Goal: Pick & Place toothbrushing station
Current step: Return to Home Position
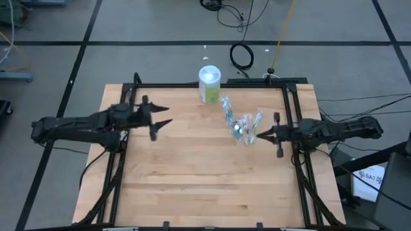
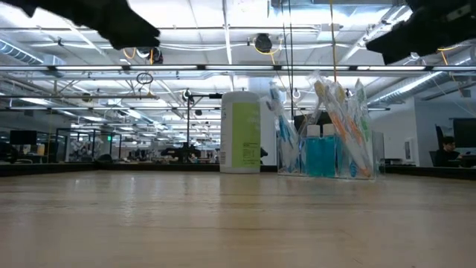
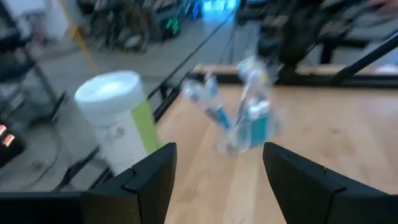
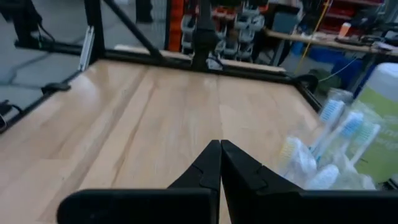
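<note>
The clear plastic cup stands on its base on the wooden table, right of centre. Several toothbrushes and teal tubes stand in it and lean on its rim; it also shows in the low view, the left wrist view and the right wrist view. My right gripper is shut and empty, hovering just right of the cup; in its wrist view the cup lies off to one side of the fingertips. My left gripper is open and empty above the table's left part, pointing toward the cup.
A white canister with a green label stands upright at the far edge, just left of the cup, and shows in the low view. A black frame runs along the table's far and side edges. Bare wood lies toward the near edge.
</note>
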{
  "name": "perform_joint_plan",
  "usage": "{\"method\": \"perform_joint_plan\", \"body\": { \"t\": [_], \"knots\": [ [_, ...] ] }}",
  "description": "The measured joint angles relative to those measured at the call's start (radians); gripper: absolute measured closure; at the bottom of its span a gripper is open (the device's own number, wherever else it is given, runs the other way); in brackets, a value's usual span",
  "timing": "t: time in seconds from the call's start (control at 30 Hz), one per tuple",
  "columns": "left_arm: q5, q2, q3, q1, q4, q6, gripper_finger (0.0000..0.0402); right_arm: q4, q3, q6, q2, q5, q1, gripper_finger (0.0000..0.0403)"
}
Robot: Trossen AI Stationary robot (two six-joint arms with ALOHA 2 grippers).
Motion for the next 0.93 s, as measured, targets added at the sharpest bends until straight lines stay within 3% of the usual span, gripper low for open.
{"method": "perform_joint_plan", "body": {
  "t": [0.17, 0.33, 0.53, 0.73, 0.93],
  "knots": [
    [0.115, -0.222, -0.171, -0.004, 0.109, 0.048, 0.0158, 0.004, -0.09, 0.017, -0.182, -0.002, 0.0, 0.0402],
    [0.234, -0.399, -0.288, -0.004, 0.111, 0.105, 0.0158, 0.024, -0.156, 0.063, -0.299, -0.03, 0.0, 0.0402],
    [0.258, -0.57, -0.347, -0.003, 0.073, 0.12, 0.0158, 0.055, -0.218, 0.04, -0.372, -0.105, 0.0, 0.0403],
    [0.273, -0.705, -0.391, -0.004, -0.007, 0.085, 0.0158, 0.047, -0.224, 0.074, -0.384, -0.105, 0.0, 0.0403],
    [0.294, -0.708, -0.458, -0.004, 0.009, 0.054, 0.0158, 0.078, -0.277, 0.079, -0.385, -0.101, 0.0, 0.0403]
  ]
}}
